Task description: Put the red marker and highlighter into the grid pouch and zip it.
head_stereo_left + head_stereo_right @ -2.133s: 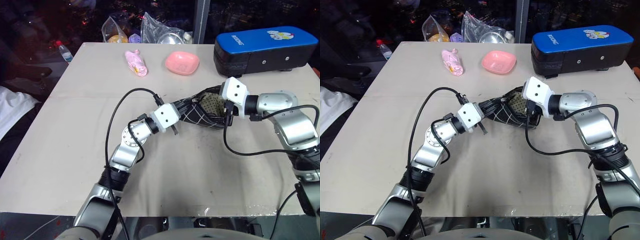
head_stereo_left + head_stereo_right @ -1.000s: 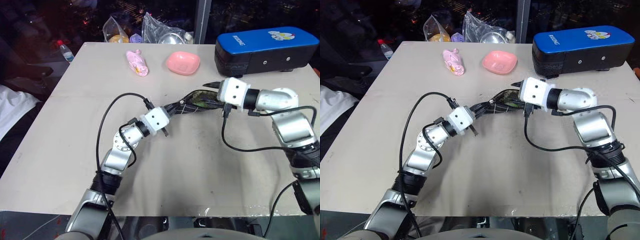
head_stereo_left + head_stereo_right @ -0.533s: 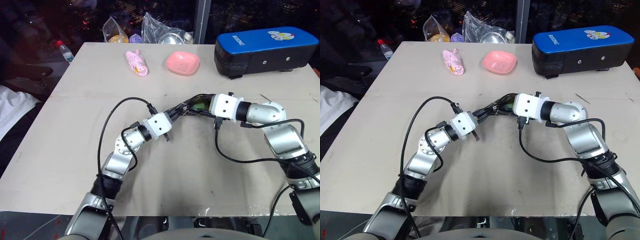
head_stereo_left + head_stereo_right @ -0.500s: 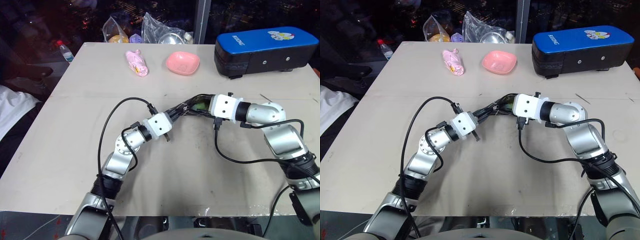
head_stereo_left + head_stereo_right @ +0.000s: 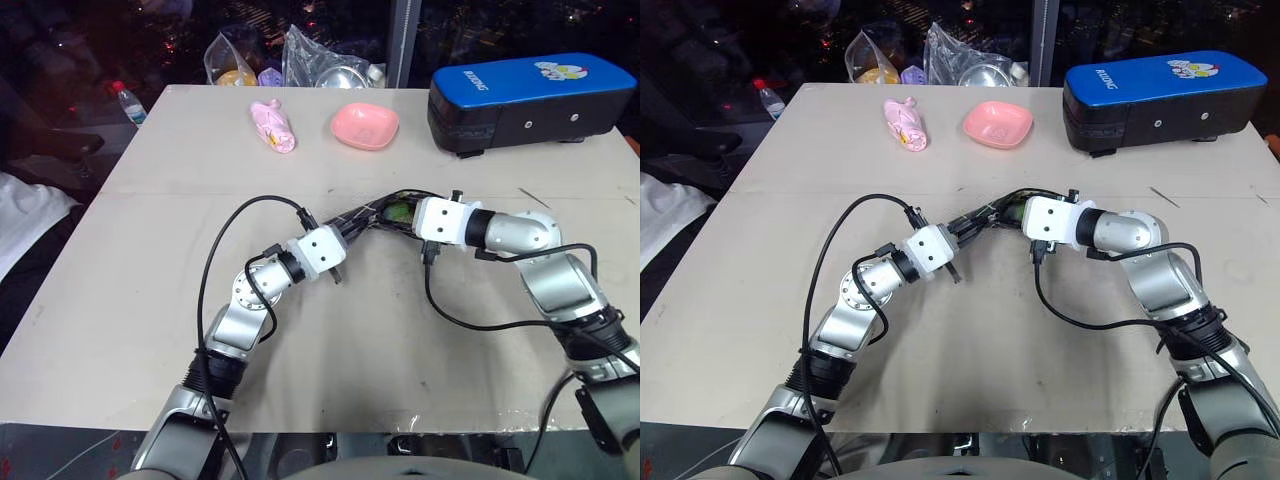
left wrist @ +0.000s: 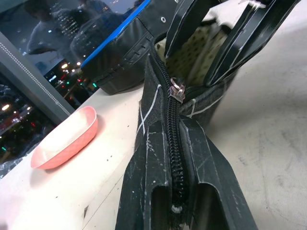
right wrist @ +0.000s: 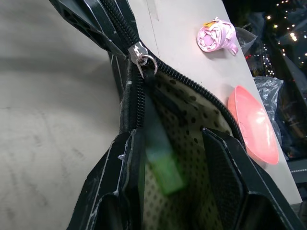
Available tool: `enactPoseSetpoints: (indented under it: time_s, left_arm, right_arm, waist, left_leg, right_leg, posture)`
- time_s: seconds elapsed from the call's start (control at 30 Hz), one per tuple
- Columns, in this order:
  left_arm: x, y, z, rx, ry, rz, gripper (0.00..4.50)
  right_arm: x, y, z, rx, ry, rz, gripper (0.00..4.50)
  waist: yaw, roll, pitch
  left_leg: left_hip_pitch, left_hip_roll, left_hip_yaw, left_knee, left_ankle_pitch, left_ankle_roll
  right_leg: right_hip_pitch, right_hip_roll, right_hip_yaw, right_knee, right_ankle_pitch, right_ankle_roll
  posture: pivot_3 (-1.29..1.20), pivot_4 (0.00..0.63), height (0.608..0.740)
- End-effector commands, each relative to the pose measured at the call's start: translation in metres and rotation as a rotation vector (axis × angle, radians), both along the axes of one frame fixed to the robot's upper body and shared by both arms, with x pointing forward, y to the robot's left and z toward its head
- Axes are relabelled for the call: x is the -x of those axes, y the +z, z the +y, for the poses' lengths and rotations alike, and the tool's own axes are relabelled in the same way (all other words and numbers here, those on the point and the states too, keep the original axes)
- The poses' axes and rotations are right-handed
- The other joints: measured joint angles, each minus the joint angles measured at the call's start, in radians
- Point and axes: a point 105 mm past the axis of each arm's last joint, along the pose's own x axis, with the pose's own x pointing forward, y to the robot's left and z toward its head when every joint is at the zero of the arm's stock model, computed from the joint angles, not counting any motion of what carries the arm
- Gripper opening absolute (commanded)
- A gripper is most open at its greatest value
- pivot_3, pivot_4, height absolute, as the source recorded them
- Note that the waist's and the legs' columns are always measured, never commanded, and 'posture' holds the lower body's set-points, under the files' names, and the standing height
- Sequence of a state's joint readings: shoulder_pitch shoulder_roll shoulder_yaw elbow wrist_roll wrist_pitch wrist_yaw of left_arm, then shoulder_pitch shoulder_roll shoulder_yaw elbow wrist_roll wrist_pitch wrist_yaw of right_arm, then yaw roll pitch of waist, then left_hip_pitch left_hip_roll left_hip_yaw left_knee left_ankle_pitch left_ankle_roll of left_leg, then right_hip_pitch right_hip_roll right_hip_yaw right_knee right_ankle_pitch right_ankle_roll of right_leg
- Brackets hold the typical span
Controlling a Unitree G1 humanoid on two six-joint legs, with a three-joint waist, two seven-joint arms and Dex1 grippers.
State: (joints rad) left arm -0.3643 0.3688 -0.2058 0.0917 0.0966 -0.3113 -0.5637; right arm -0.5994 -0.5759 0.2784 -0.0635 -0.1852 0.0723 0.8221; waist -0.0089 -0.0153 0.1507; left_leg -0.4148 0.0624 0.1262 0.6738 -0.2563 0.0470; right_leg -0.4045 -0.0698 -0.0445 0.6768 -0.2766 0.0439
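Between right pincer (image 7: pixel 172 191) fingers, highlighter (image 7: pixel 163 165)

Head stereo overhead; wrist cameras close-up.

Right claw (image 7: pixel 172 191) filling grid pouch (image 7: pixel 192 129) mouth

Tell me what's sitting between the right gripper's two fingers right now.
In the right wrist view, the right gripper straddles one side wall of the open grid pouch; the light green highlighter lies inside between its fingers, against the dotted lining.
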Motion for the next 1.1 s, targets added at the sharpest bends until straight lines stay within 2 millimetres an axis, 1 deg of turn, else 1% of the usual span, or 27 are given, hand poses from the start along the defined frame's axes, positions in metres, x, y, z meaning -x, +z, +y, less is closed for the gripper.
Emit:
enactPoseSetpoints:
  time_s: [0.03,0.2,0.3,0.43,0.57,0.87,1.03,1.1]
  left_arm:
    - [0.003,0.011,-0.003,0.009,-0.016,-0.047,0.00]
    - [0.003,0.011,-0.004,0.010,-0.019,-0.046,0.00]
    - [0.003,0.011,-0.004,0.010,-0.020,-0.046,0.00]
    - [0.003,0.011,-0.003,0.009,-0.015,-0.046,0.00]
    - [0.002,0.011,-0.003,0.008,-0.016,-0.044,0.00]
    - [0.002,0.011,-0.004,0.012,-0.016,-0.045,0.00]
    - [0.002,0.012,-0.004,0.014,-0.013,-0.045,0.00]
    - [0.002,0.011,-0.003,0.014,-0.013,-0.044,0.00]
  right_arm:
    - [-0.001,0.011,0.005,0.015,0.030,-0.069,1.88]
    - [0.002,0.005,0.013,0.040,0.076,-0.080,1.88]
    - [0.000,0.007,0.015,0.042,0.081,-0.099,1.88]
    - [-0.006,0.010,0.008,0.053,0.059,-0.115,1.88]
    - [-0.005,0.004,0.009,0.077,0.076,-0.110,1.88]
    - [0.004,-0.002,0.034,0.057,0.171,-0.095,1.88]
    - [0.005,-0.001,0.039,0.042,0.189,-0.091,1.88]
    - [0.005,0.000,0.039,0.038,0.187,-0.091,1.34]
  waist:
    - [0.000,0.000,0.000]
    - [-0.001,0.000,0.000]
    - [-0.001,0.000,0.000]
    - [-0.001,0.000,0.000]
    - [0.000,0.000,0.000]
    - [-0.002,0.000,0.000]
    - [0.000,0.000,0.000]
    - [-0.001,0.000,0.000]
  left_leg:
    - [0.000,0.000,0.000,0.000,0.000,0.000]
    - [0.000,0.000,0.000,0.000,0.000,0.000]
    - [0.000,0.000,0.000,0.000,0.000,0.000]
    - [0.000,0.000,0.000,0.000,0.000,0.000]
    - [0.000,0.000,0.000,0.000,0.000,0.000]
    - [0.000,0.000,0.000,0.000,0.000,0.000]
    - [0.000,0.000,0.000,0.000,0.000,0.000]
    - [0.000,0.000,0.000,0.000,0.000,0.000]
  right_leg:
    - [0.000,0.000,0.000,0.000,0.000,0.000]
    - [0.000,0.000,0.000,0.000,0.000,0.000]
    - [0.000,0.000,0.000,0.000,0.000,0.000]
    - [0.000,0.000,0.000,0.000,0.000,0.000]
    - [0.000,0.000,0.000,0.000,0.000,0.000]
    - [0.000,0.000,0.000,0.000,0.000,0.000]
    - [0.000,0.000,0.000,0.000,0.000,0.000]
    - [0.000,0.000,0.000,0.000,0.000,0.000]
  posture:
    - [0.00,0.150,0.740]
    - [0.00,0.150,0.740]
    - [0.00,0.150,0.740]
    - [0.00,0.150,0.740]
    - [0.00,0.150,0.740]
    - [0.00,0.150,0.740]
    - [0.00,0.150,0.740]
    - [0.00,0.150,0.740]
